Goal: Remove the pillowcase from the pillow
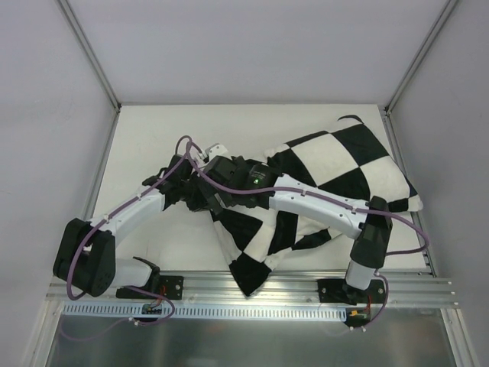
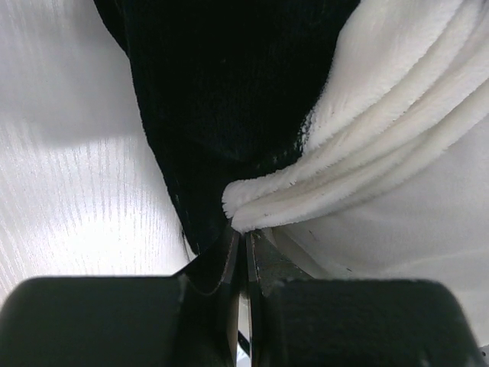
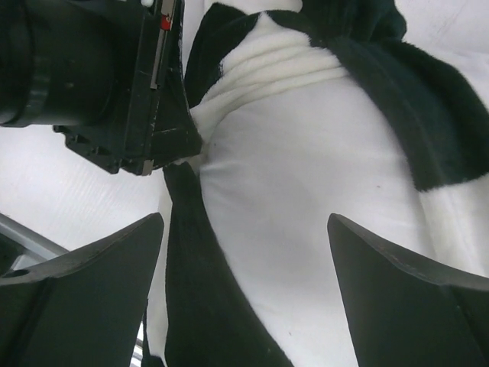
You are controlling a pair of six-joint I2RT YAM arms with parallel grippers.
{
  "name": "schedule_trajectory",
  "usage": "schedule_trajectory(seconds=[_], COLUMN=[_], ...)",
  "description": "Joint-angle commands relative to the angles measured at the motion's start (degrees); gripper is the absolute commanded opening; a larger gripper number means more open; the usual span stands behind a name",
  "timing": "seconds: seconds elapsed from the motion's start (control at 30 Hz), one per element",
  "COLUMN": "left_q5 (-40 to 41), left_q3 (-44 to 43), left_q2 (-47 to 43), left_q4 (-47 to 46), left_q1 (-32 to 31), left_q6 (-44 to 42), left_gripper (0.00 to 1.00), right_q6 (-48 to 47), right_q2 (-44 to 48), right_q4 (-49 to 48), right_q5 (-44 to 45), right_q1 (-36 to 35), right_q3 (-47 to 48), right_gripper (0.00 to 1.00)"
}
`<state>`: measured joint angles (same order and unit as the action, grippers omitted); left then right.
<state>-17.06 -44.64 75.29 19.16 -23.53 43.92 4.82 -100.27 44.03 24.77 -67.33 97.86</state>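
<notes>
**Pillowcase (image 1: pixel 344 164) pinched in left jaws, lying beneath open right jaws**

The pillowcase is lying on the table (image 1: pixel 153 138). Its plump checkered bulk is extending away from both sets of jaws toward the right arm's side. A limp, crumpled part is trailing down to the table's near edge.

The left gripper (image 2: pixel 241 233) is holding its jaws pressed together on a bunched fold of the pillowcase. In the left wrist view, the fold is sitting directly at the fingertips. A black panel is rising from the jaws on one side, and ridges of white fleece are fanning out from them on the other. All the folds are converging on the pinch point.

The right gripper (image 3: pixel 245 218) is holding its jaws spread wide and is gripping nothing. In the right wrist view, a broad white surface is lying between and beyond the open jaws, with black bands bordering it on both sides. Whether this surface is a white square of the pillowcase or the pillow itself cannot be told. Whether the fingers (image 3: pixel 92 290) are touching it also cannot be told. Just beyond one finger, the left gripper is clamping the gathered edge of the same fabric.

In the top view, both grippers are sitting close together at the end of the pillowcase nearest the left arm. The right arm is reaching across the checkered fabric.
</notes>
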Motion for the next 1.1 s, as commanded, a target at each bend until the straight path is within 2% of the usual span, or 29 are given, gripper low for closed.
schedule_trajectory(seconds=[0.0, 0.13, 0.3, 0.57, 0.6, 0.63, 0.67, 0.7, 0.73, 0.87, 1.07], left_q5=[-2.71, -3.16, -3.77, -4.47, -4.47, -4.65, -4.56, -4.74, -4.91, -5.18, -5.88], left_q3=[1.40, 2.54, 3.60, 4.74, 4.74, 4.91, 5.00, 5.18, 5.35, 5.97, 6.50], left_q2=[-1.46, -1.98, -2.34, -3.13, -3.22, -3.65, -3.83, -4.09, -4.62, -5.59, -5.15], left_q4=[0.71, 0.18, -0.26, -1.40, -1.49, -1.49, -1.49, -1.67, -1.58, -2.02, -3.16], left_q1=[0.59, 0.68, 0.77, 0.77, 0.77, 0.77, 0.77, 0.77, 0.77, 0.77, 0.77], left_q6=[-0.68, -0.07, 0.11, 0.81, 0.90, 0.99, 0.90, 1.08, 1.08, 1.17, 1.25], left_gripper=[0.00, 0.00, 0.00, 0.00, 0.00, 0.00, 0.00, 0.00, 0.00, 0.00, 0.00], right_q6=[-0.43, 2.64, 6.60, 9.33, 10.20, 11.43, 11.96, 12.58, 13.10, 12.15, 12.14], right_q2=[-1.94, -6.07, -5.55, -9.50, -9.94, -10.21, -10.47, -10.30, -10.04, -5.83, 7.88], right_q4=[0.09, 0.00, -3.60, -3.25, -2.81, -2.90, -2.90, -2.90, -2.81, -2.90, -7.64], right_q5=[-0.17, 0.98, -2.98, -0.35, -0.25, -0.43, -0.60, -0.87, -1.39, -1.57, -4.73], right_q1=[0.18, 1.76, 5.28, 5.54, 5.72, 5.98, 6.50, 6.68, 7.21, 7.83, 10.46], right_q3=[1.89, -0.39, -6.18, -6.11, -6.19, -6.19, -6.19, -6.11, -5.76, -3.74, -1.98], right_gripper=[0.95, 0.96, 0.94, 0.95, 0.91, 0.81, 0.51, 0.30, 0.01, 0.01, 0.01])
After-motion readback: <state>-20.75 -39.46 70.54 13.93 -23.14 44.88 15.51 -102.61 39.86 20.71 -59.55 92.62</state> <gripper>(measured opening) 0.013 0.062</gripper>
